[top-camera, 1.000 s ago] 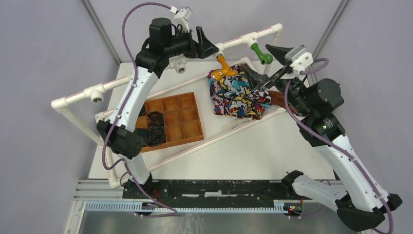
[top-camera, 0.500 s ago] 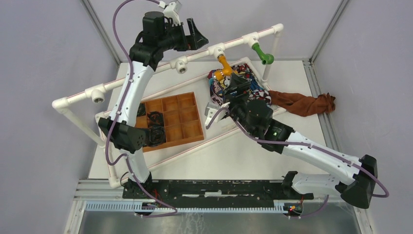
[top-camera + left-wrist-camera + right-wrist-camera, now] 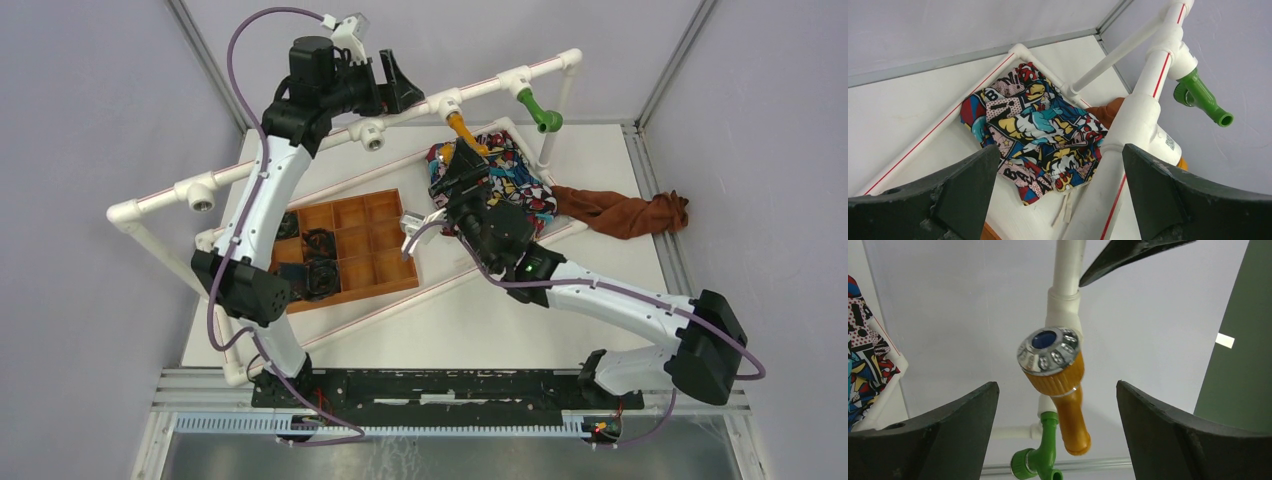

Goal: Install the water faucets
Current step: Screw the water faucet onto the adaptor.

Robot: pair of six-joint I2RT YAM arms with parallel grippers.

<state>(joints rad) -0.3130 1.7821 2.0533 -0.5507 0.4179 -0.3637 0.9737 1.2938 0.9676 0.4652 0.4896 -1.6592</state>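
The right gripper [image 3: 1057,390], swung in from the right edge of the desk [image 3: 480,320], now stands wide open and empty, aimed at the knob of the orange faucet [image 3: 1060,372]. We find this and the green faucet [image 3: 538,110] seated on the pipe rail [image 3: 482,89] above the desk's far edge. We judge that tightening remains.

A comic-print cloth [image 3: 1038,130] lies just beside a brown cloth [image 3: 625,213], apart from an orange compartment tray [image 3: 385,265].

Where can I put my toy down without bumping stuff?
The near front of the table, between the slanted low pipe and the front edge, is bare. So is the back corner behind the brown cloth. Around the colourful cloth and orange faucet it's crowded.
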